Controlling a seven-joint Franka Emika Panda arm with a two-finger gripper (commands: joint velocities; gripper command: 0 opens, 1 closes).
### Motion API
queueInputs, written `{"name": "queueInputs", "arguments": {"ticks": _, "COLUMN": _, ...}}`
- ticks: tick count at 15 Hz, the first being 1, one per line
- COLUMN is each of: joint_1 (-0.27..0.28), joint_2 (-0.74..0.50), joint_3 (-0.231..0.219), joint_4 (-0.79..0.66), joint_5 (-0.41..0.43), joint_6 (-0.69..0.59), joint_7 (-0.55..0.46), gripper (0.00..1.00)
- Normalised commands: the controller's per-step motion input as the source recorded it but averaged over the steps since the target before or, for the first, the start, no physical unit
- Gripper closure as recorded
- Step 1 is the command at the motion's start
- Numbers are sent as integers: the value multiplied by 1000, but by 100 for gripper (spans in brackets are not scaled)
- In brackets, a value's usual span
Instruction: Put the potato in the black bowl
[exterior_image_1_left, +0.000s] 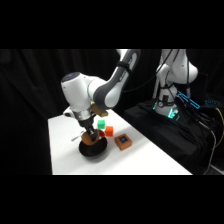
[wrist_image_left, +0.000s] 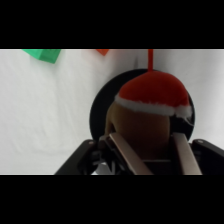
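The potato (wrist_image_left: 145, 127) sits between the claw (wrist_image_left: 150, 155) fingers, directly above the black bowl (wrist_image_left: 100, 112) on the table (exterior_image_1_left: 145, 160). Beyond the claw lie two small blocks (exterior_image_1_left: 101, 124); a square block (exterior_image_1_left: 122, 142) rests beside the bowl.

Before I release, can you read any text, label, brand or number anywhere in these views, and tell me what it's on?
No readable text in either view.
Potato, with a red and white cap, held over the black bowl: no label seen.
Square block: dark top, no print legible.
Green block and orange cube: plain faces.
White arm: no marking legible.
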Motion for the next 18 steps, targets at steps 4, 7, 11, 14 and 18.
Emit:
{"name": "queueInputs", "arguments": {"ticks": 4, "joint_1": -54, "joint_2": -94, "joint_3": 24, "joint_4": 8, "joint_5": 95, "joint_6": -96, "joint_7": -155, "gripper": 0}}
{"name": "queueInputs", "arguments": {"ticks": 7, "joint_1": -21, "joint_2": -252, "joint_3": 15, "joint_4": -25, "joint_5": 62, "joint_6": -244, "joint_7": -144, "gripper": 0}}
{"name": "queueInputs", "arguments": {"ticks": 11, "joint_1": 22, "joint_2": -386, "joint_3": 9, "joint_4": -64, "joint_5": 27, "joint_6": -334, "joint_7": -93, "gripper": 0}}
{"name": "queueInputs", "arguments": {"ticks": 14, "joint_1": 27, "joint_2": -423, "joint_3": 13, "joint_4": -25, "joint_5": 25, "joint_6": -381, "joint_7": -75, "gripper": 0}}
{"name": "queueInputs", "arguments": {"ticks": 18, "joint_1": -8, "joint_2": -296, "joint_3": 10, "joint_4": 27, "joint_5": 53, "joint_6": -288, "joint_7": -116, "gripper": 0}}
